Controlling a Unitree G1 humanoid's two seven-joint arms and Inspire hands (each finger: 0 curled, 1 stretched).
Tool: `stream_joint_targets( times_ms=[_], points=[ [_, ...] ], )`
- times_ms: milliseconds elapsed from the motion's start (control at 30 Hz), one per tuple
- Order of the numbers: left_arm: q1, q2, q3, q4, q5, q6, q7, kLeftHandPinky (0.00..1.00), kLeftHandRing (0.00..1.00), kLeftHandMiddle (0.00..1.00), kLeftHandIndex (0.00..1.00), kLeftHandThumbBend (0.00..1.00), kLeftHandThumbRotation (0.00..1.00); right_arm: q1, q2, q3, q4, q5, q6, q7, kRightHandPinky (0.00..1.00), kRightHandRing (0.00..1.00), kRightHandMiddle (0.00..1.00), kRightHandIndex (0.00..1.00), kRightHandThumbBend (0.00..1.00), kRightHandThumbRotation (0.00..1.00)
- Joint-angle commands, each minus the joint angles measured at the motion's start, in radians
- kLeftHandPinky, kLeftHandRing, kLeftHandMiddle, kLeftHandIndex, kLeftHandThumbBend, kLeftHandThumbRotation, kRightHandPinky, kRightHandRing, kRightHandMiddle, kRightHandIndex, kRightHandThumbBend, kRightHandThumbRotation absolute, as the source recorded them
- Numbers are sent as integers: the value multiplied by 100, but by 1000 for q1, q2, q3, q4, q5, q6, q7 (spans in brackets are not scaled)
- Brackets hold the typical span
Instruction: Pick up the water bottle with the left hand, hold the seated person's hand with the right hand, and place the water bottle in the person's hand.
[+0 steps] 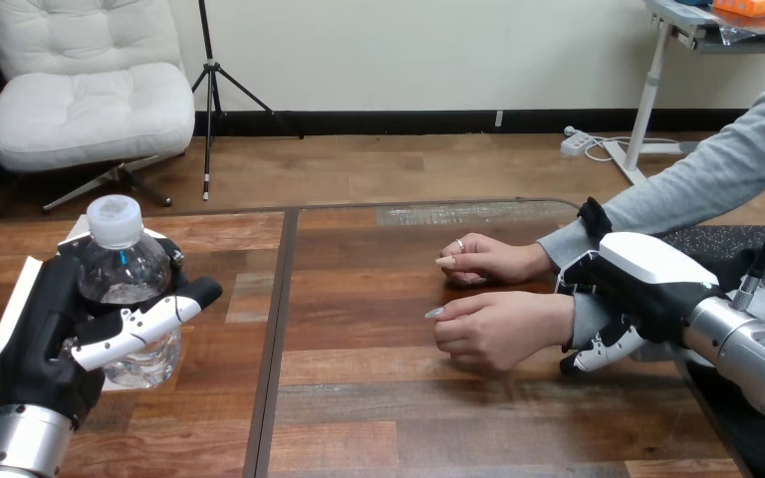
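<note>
A wooden table (379, 418) of dark planks spans the view; over its left part the left hand (60, 339) is clasped round the water bottle (125, 264), thumb across its front; at the right the right hand (647, 284) lies over the person's wrist (566, 321), fingers curled beneath it; the person's nearer hand (493, 329) rests loosely closed, palm down. The handover seems next; it calls for that palm turned up and the bottle carried across. The bottle is clear, white-capped, upright, well apart from the person.
</note>
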Motion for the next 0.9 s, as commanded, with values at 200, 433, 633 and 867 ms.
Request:
stream_joint_targets(
  times_ms=[200, 433, 633, 867],
  points=[
    [-48, 2, 6, -60, -7, -7, 7, 25, 31, 36, 39, 58, 0, -32, 6, -20, -48, 24, -3, -3, 42, 44, 49, 49, 74, 0],
    [-47, 0, 5, -60, -10, -7, 5, 26, 31, 36, 39, 59, 0, -32, 5, -25, -54, 35, -1, 7, 42, 45, 49, 49, 74, 0],
    [-49, 0, 4, -61, -7, -5, 8, 26, 31, 36, 39, 59, 0, -32, 2, -27, -57, 40, -9, 3, 42, 45, 49, 49, 75, 0],
    [-42, -4, -1, -78, 0, 10, 20, 26, 31, 36, 39, 60, 0, -31, -3, -30, -67, 43, -14, 2, 42, 44, 48, 48, 76, 0]
  ],
)
